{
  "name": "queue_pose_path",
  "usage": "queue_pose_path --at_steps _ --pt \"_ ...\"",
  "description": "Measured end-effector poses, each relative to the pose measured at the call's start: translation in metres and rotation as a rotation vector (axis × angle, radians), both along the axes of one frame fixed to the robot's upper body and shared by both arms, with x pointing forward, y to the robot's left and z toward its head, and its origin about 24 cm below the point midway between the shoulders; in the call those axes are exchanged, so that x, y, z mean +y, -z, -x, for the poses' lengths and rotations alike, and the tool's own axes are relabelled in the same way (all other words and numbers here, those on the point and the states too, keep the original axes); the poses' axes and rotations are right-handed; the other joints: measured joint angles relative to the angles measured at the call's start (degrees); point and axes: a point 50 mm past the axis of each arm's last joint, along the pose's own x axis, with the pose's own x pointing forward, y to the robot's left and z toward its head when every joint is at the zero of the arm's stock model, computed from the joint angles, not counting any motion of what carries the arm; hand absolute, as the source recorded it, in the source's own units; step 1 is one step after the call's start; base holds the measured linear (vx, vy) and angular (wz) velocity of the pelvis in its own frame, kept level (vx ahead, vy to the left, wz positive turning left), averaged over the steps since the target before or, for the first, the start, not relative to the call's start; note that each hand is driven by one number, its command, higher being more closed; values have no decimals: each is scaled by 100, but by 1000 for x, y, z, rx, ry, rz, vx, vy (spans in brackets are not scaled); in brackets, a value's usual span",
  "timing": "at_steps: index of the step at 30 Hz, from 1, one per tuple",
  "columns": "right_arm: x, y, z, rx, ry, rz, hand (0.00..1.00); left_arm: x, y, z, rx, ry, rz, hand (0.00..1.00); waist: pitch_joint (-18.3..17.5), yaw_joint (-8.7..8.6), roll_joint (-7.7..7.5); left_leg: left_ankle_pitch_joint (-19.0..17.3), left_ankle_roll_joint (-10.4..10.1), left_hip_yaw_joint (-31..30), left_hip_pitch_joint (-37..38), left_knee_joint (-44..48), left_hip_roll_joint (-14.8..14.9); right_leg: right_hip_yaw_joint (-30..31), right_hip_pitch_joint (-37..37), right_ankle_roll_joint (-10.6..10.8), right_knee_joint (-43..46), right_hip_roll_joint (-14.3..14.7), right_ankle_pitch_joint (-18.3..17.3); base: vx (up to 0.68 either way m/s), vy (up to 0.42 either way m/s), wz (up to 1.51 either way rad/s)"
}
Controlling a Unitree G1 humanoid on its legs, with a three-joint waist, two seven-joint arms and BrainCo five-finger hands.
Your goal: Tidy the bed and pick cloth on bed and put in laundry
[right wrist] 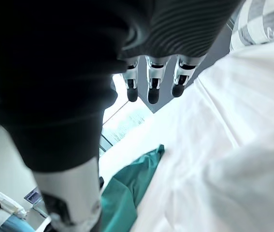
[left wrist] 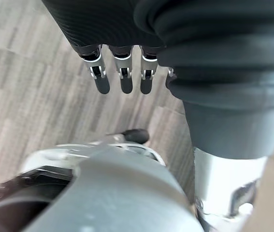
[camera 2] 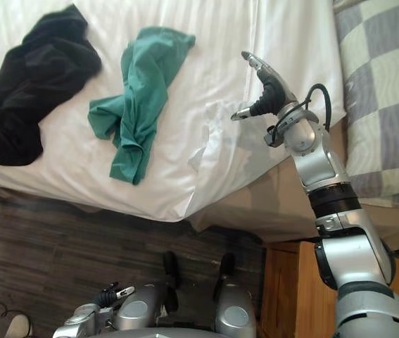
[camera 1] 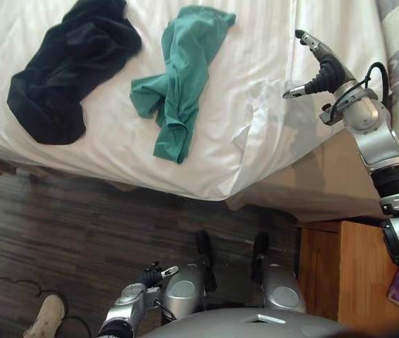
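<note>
Looks like the tidying step. The right hand (camera 1: 324,70) hovers open, fingers straight, at about 2 o'clock over a thin white cloth (camera 1: 255,120). It's not touching yet. On the bed (camera 1: 269,35), the teal cloth (camera 1: 181,77) lies at 12 and the black cloth (camera 1: 72,63) at 10. The left hand (camera 1: 153,273) hangs relaxed at 7. Next move, I'd guess: close on that white cloth.
</note>
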Motion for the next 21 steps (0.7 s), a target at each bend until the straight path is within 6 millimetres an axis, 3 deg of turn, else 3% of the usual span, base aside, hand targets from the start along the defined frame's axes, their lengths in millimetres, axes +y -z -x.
queue_pose_path --at_steps 7,8,12,14,21 --pt "-1 -12 -7 14 36 62 0 -11 -9 -24 -67 77 14 0 252 57 261 -37 38 -7 -652 396 6 84 -680 -32 377 -89 -28 -15 -19 -2" --pt "-1 -12 -8 22 46 84 100 -14 -11 -29 -77 106 19 0 280 97 315 -51 60 -8 -796 498 5 101 -834 -52 490 -118 -48 0 0 0" --pt "-8 -6 -16 78 112 129 100 -22 -15 -41 -109 168 29 0 334 139 452 -124 108 -86 -1080 792 -23 95 -1126 -42 837 -215 -187 -25 -24 12" --pt "-10 -13 -21 92 135 144 100 -25 -18 -46 -132 174 49 0 352 139 513 -165 111 -92 -1213 916 -26 101 -1247 -52 942 -265 -213 -19 -4 1" --pt "-36 -13 -25 201 208 108 100 -32 -22 -53 -190 234 40 0 330 150 562 -212 94 -120 -1166 957 -29 62 -1128 -32 848 -267 -190 -9 -7 3"
